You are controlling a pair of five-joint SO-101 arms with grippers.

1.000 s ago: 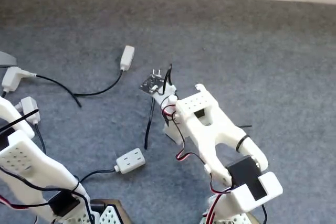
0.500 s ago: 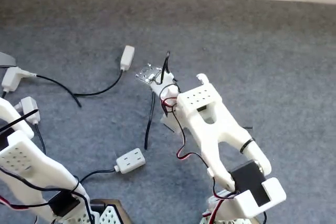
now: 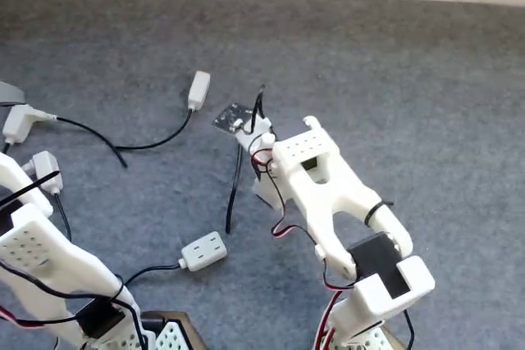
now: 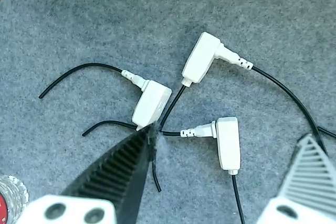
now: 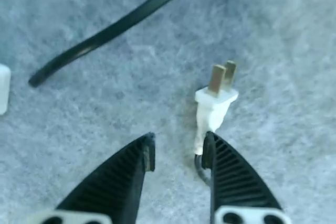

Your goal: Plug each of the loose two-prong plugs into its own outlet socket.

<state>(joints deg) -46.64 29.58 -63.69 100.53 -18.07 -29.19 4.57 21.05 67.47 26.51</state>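
Here, plug (image 5: 215, 104) ahead of right jaws (parted)

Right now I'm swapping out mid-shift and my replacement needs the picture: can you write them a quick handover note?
Left hand: open, above three plugged-in white sockets on the carpet.
Right hand: open, empty; two-prong plug lies just ahead of it, prongs pointing away.
Outlet socket lies loose, cord attached.
Done: three plugs seated in outlet sockets.
To do: grasp the plug, seat it, then the rest.
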